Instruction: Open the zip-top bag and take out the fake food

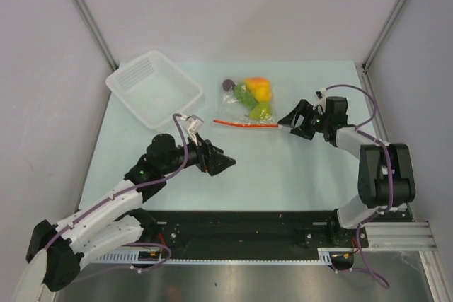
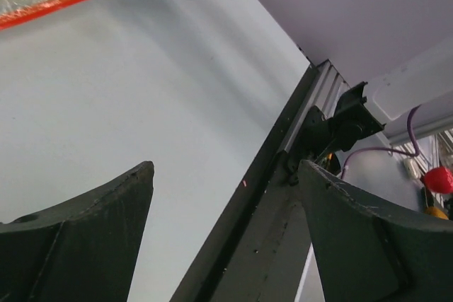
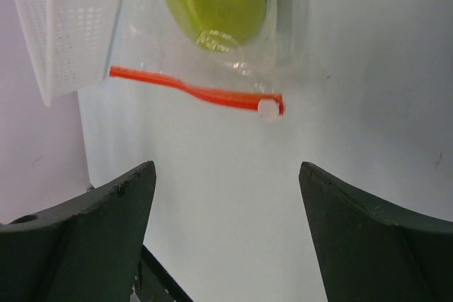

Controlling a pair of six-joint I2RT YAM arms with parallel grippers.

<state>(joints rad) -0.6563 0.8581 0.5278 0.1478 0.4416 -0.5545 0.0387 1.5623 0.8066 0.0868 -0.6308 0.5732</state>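
The clear zip-top bag (image 1: 244, 104) lies flat in the middle of the table, its red-orange zip strip (image 1: 244, 124) along the near edge. Inside it is the fake food: a green pear (image 1: 260, 110), a yellow-orange fruit (image 1: 260, 91), green bits (image 1: 243, 95) and a small dark piece (image 1: 228, 84). My right gripper (image 1: 289, 122) is open and empty, just right of the strip's end. In the right wrist view the strip (image 3: 195, 90) and its white slider (image 3: 269, 109) lie ahead of the gripper (image 3: 225, 175). My left gripper (image 1: 225, 163) is open and empty, nearer than the bag. The strip's end also shows in the left wrist view (image 2: 53, 6).
A white slotted basket (image 1: 153, 88) stands at the back left, left of the bag; it also shows in the right wrist view (image 3: 64, 26). A black rail (image 1: 233, 228) runs along the near table edge. Grey walls enclose the table.
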